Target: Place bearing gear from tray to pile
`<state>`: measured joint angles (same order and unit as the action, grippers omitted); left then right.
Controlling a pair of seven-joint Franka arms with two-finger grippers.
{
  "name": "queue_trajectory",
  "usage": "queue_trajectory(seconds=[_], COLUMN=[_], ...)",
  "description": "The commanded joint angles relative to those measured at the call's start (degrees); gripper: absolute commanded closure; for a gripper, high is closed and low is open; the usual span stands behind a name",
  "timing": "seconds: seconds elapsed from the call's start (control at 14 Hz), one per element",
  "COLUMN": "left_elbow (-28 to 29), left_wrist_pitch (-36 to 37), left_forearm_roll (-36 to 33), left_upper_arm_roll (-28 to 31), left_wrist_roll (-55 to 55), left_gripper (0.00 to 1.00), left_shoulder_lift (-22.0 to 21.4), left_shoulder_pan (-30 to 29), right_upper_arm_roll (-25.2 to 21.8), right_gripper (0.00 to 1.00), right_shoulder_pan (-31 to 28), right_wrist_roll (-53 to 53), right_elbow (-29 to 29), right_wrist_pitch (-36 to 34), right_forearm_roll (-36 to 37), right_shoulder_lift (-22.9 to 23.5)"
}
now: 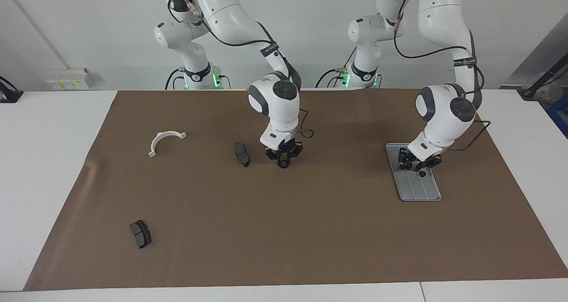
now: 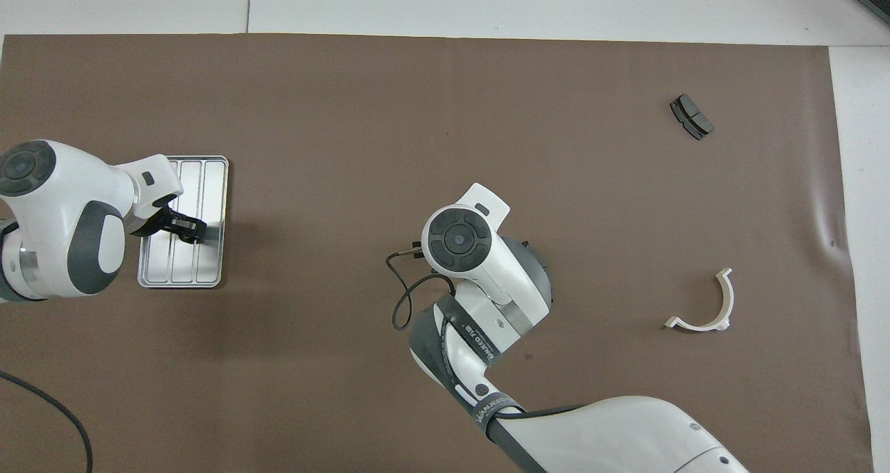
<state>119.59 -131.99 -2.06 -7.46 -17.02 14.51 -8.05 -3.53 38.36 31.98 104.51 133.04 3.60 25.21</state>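
Observation:
The silver ridged tray [image 1: 424,191] lies toward the left arm's end of the table; it also shows in the overhead view [image 2: 208,181]. My left gripper [image 1: 420,169] is low over the tray's half nearer the robots, closing on a small black bearing gear [image 1: 422,174]; in the overhead view it [image 2: 189,229] covers the gear. My right gripper [image 1: 283,160] is down at the mat's middle, with one small black round gear [image 1: 282,164] held between its fingers. No other gears of the pile show. In the overhead view the right arm's wrist [image 2: 459,240] hides that spot.
A dark brake pad [image 1: 242,154] lies beside the right gripper, toward the right arm's end. A white half-ring bracket [image 1: 165,141] lies further that way. A second brake pad [image 1: 140,233] lies farther from the robots. The brown mat [image 1: 310,231] covers the table.

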Motion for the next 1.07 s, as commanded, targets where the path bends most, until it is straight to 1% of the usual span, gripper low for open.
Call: queue_trajectory(seconds=[0.0,0.14,0.21,0.29,0.43,0.57,0.64,0.79,1.0], left_elbow=[2.3,1.9,1.5,0.7,-3.1,-7.3,-8.5,-8.8,-9.8], left_wrist_pitch=[-1.3,-1.2,-0.9,-0.7,0.9,4.4,5.2,5.5,5.2], left_forearm_roll=[-0.9,-0.9,-0.9,-0.9,-0.9,-0.9,-0.8,-0.8,-0.7], left_upper_arm_roll=[-0.4,-0.4,-0.4,-0.5,-0.6,-0.6,-0.6,-0.5,-0.6], left_wrist_roll=[0.0,0.1,0.1,0.4,2.9,9.3,13.0,19.7,31.9], left_gripper=[0.69,0.87,0.93,0.98,0.98,0.98,0.98,0.98,0.99], left_shoulder_lift=[-1.8,-1.7,-1.6,-1.3,-0.9,-0.5,-0.3,-0.3,-0.2], left_shoulder_pan=[-0.6,-0.3,-0.2,0.0,1.9,4.9,6.9,11.7,20.1], right_upper_arm_roll=[0.3,0.3,0.4,0.4,0.5,0.5,0.5,0.5,0.5], right_gripper=[1.00,1.00,1.00,1.00,1.00,1.00,1.00,1.00,1.00], right_shoulder_pan=[-5.2,-9.9,-12.9,-16.1,-22.0,-27.1,-29.9,-33.8,-37.6], right_wrist_roll=[-1.0,-7.4,-10.9,-15.2,-23.9,-28.9,-32.2,-37.0,-38.1], right_elbow=[0.3,0.3,0.3,0.3,0.2,0.5,1.0,1.9,5.9], right_wrist_pitch=[-6.2,-9.4,-10.1,-10.9,-9.8,-9.6,-9.6,-9.2,-1.5], right_forearm_roll=[1.1,1.1,1.1,0.9,0.2,0.1,0.1,0.0,-0.7], right_shoulder_lift=[-6.8,-9.6,-10.5,-11.1,-10.8,-10.7,-10.6,-10.0,-8.1])
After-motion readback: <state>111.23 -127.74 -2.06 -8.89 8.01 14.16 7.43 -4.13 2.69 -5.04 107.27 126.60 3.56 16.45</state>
